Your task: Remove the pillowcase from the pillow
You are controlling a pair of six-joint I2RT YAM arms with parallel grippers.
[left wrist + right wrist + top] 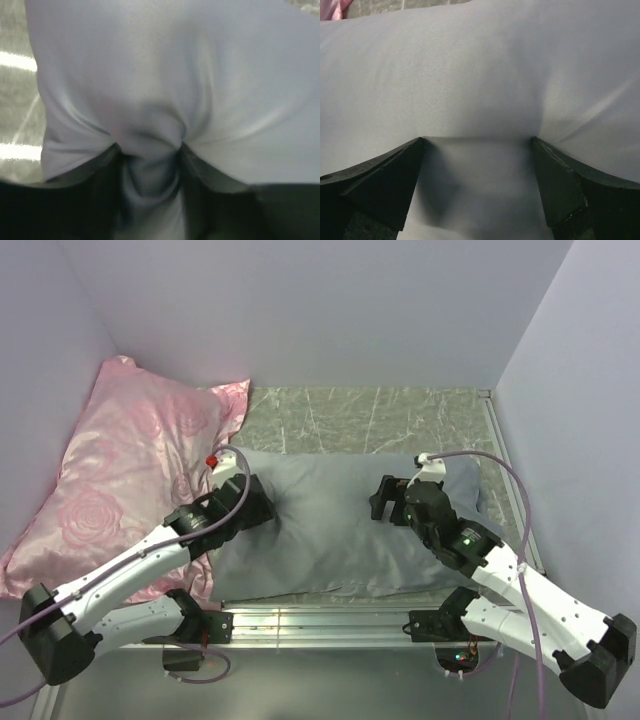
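Note:
The grey pillowcase [330, 535] lies across the middle of the table, plump and filled. The white pillow is hidden inside it. My left gripper [268, 508] is at the case's left end, closing on a bunched fold of grey fabric; in the left wrist view the cloth [175, 75] puckers into the gripper [150, 152] between the dark fingers. My right gripper [383, 502] rests on the right part of the case. In the right wrist view the gripper [479, 142] is open, its fingers wide apart and pressed down onto smooth grey fabric [480, 70].
A shiny pink rose-patterned pillow [130, 470] lies at the left, against the wall and beside the left arm. Marbled tabletop [370, 415] shows behind the grey case. White walls close in at left, back and right. A metal rail [320, 620] runs along the near edge.

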